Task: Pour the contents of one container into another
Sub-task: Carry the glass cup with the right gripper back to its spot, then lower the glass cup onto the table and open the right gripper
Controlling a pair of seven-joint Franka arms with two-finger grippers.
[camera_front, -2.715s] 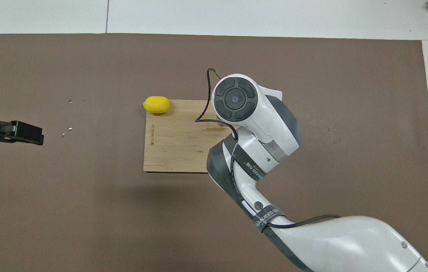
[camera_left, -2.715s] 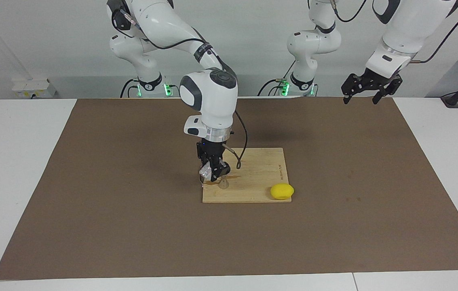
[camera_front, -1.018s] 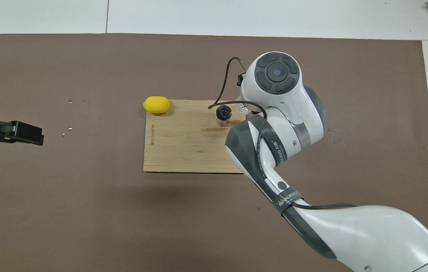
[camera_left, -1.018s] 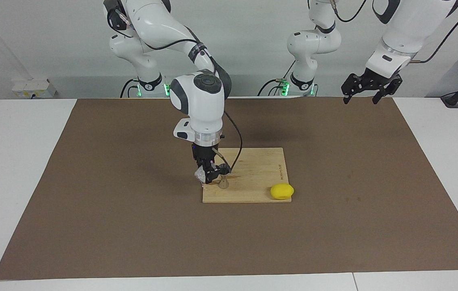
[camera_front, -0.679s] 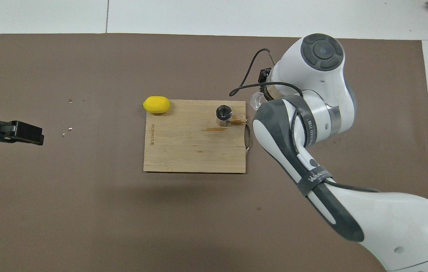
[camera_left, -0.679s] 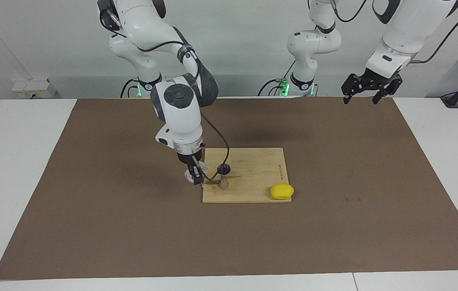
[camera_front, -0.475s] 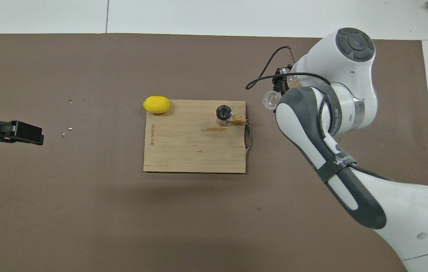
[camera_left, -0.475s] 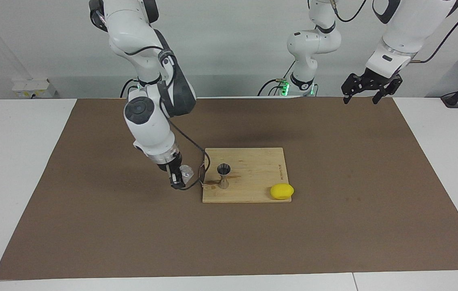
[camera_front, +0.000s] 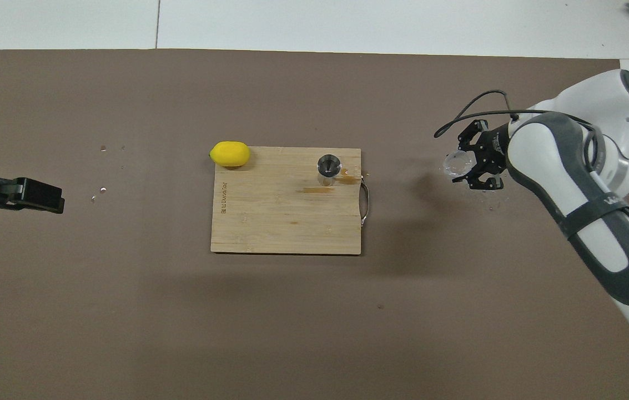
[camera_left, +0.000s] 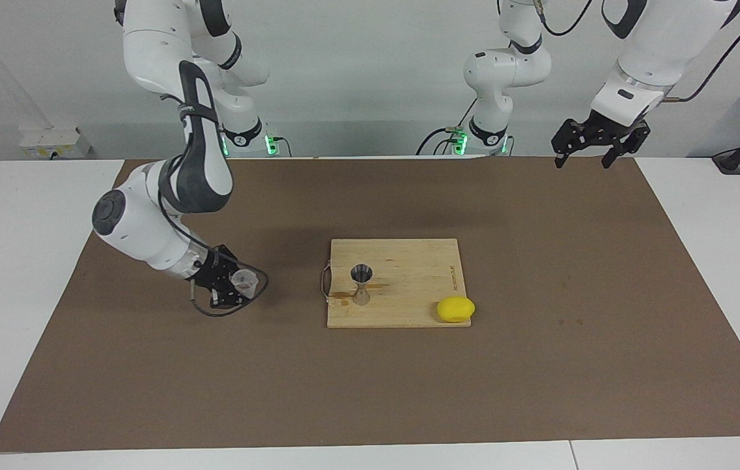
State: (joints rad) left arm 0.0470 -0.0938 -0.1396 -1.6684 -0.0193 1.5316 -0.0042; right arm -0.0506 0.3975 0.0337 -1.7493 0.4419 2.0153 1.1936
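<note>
Glass cup [camera_left: 243,281] carried off board [camera_left: 409,261], one jigger [camera_left: 361,284]

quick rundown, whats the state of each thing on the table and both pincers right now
glass cup: held in the right pincer, above the mat
jigger: upright on the board
wooden board: flat, brown stain beside the jigger
lemon: resting at the board's corner
right pincer: shut on the glass cup
left pincer: open, empty, waiting raised
</note>
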